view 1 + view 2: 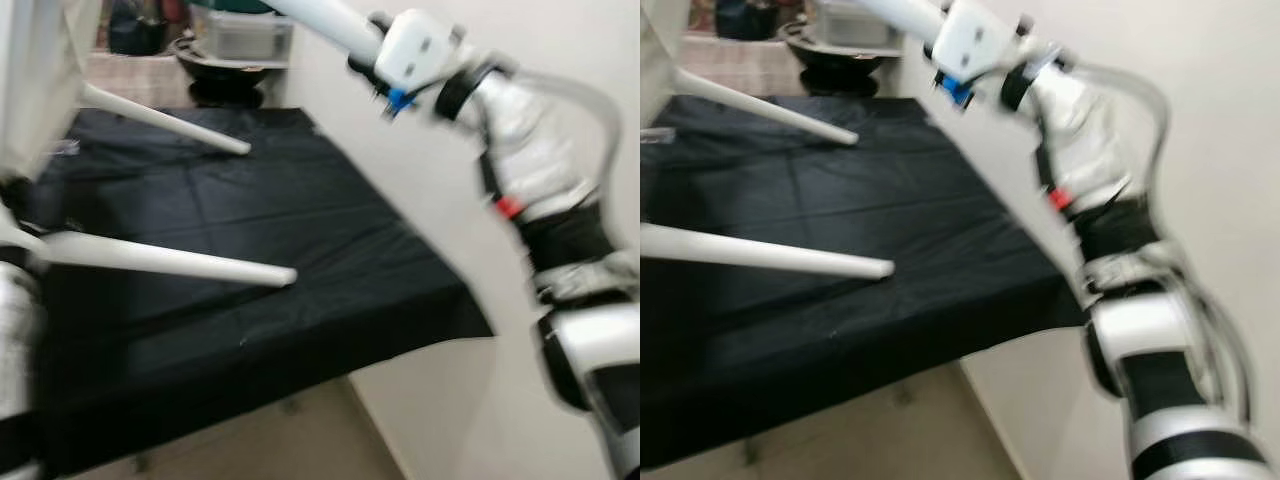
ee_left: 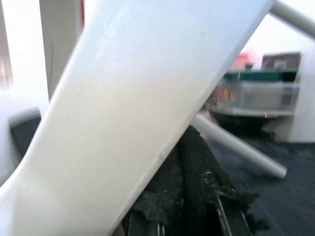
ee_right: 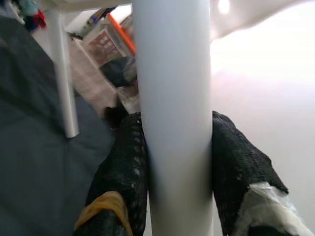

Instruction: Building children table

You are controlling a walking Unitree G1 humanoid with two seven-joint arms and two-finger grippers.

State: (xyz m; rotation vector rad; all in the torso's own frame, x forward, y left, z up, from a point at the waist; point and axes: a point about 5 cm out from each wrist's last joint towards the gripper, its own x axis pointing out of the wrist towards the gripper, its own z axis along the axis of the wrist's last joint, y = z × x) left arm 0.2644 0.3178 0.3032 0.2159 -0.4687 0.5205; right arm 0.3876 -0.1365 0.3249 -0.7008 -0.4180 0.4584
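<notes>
While right gripper point(image 3: 177, 162) pinches white table leg point(image 3: 172, 98), left gripper point(image 2: 197, 196) apparently clamps another leg point(image 2: 138, 123).

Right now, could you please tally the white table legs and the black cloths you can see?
White table legs: 3 (near leg, far leg, leg clamped in the right gripper)
Black cloth: 1
Total: 4

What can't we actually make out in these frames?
- Tabletop: cut by the left eye view's left edge; its shape is hidden.
- Left gripper: in the left wrist view a white leg covers it; grip unclear.
- Shelf clutter: blurred, unidentifiable.
- Right gripper: its fingers flank another leg, whose upper joint is washed out.
</notes>
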